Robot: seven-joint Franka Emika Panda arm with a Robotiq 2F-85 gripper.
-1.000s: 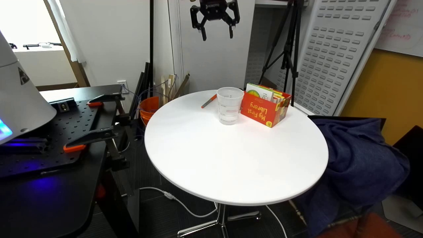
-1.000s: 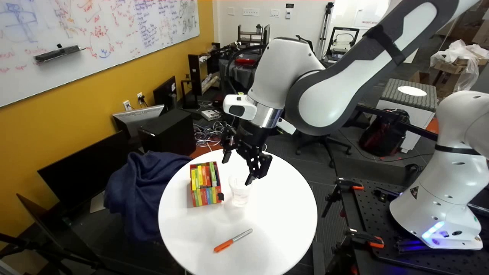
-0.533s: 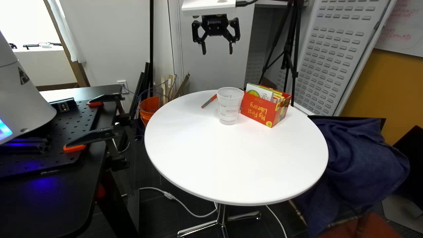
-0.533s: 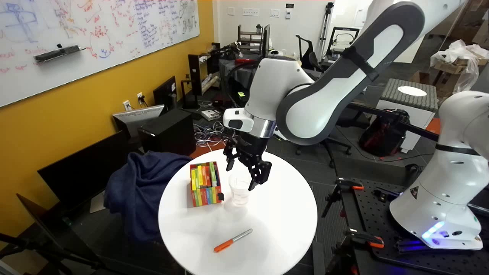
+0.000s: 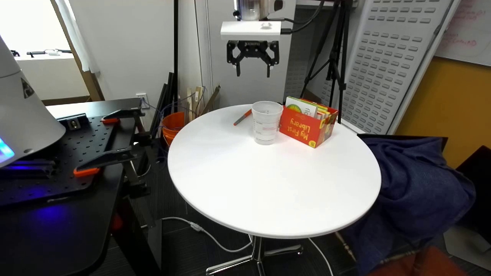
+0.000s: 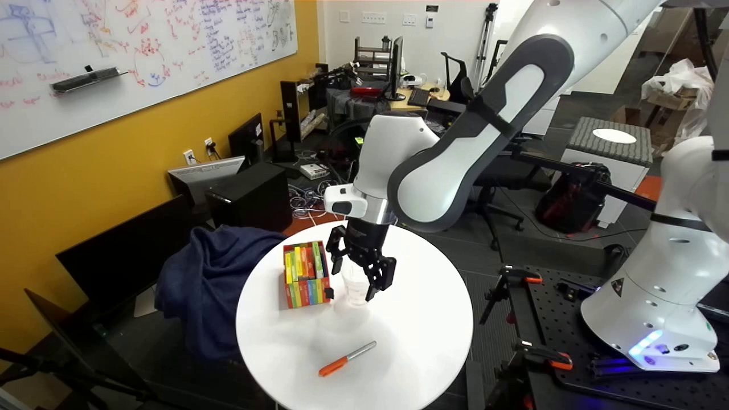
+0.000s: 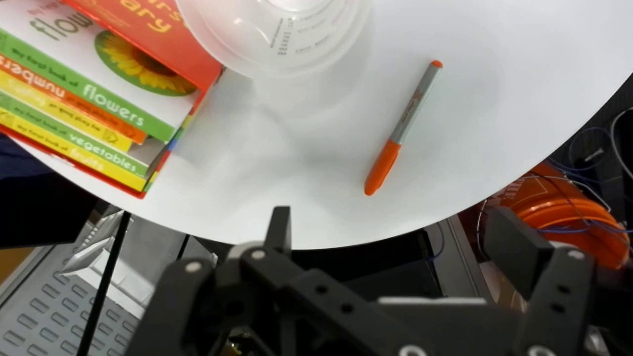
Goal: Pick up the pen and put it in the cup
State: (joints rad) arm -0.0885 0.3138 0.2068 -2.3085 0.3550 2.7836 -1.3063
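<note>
The orange and grey pen lies flat on the white round table, beside the cup. It also shows in an exterior view and whole in the wrist view. The clear cup stands upright. It is partly behind the gripper in an exterior view and cut by the top edge of the wrist view. My gripper is open and empty, well above the table, fingers pointing down. In the wrist view its fingers are wide apart, with the pen beyond them.
A red box of small books stands close beside the cup; it also shows in the wrist view. An orange bucket is on the floor past the table edge. A chair with a blue cloth stands by the table.
My gripper has moved down toward the table, staying open. The pen, cup and box have not moved.
</note>
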